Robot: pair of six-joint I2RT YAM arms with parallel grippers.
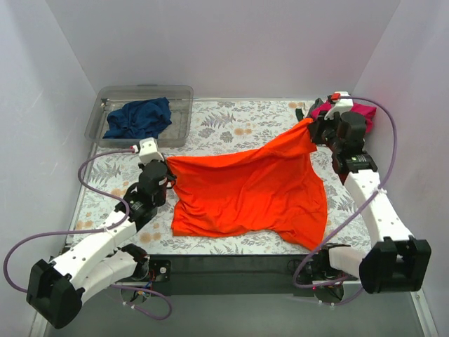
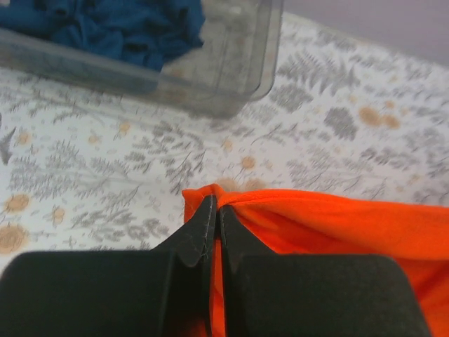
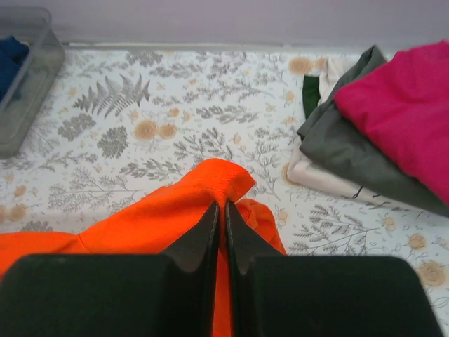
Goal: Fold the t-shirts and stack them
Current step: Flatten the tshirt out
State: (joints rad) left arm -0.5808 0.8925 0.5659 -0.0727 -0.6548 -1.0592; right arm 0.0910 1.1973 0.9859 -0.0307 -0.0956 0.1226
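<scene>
Orange-red t-shirt [image 1: 245, 189] stretched between both grippers, lower part draped on floral table [image 1: 238, 126]. Left gripper [image 2: 215, 205] pinched tight on one corner of cloth. Right gripper [image 3: 220, 206] pinched tight on opposite corner. Navy t-shirt [image 2: 105, 28] crumpled in clear tub [image 2: 238, 77], beyond left fingertips. Magenta t-shirt [image 3: 403, 119] folded atop grey t-shirt [image 3: 344, 151], beyond right fingertips, off to right.

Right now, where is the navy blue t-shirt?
In the top view the navy blue t-shirt lies crumpled inside the clear plastic tub at the table's far-left corner, beyond the left gripper, which is shut on the orange-red t-shirt.
</scene>
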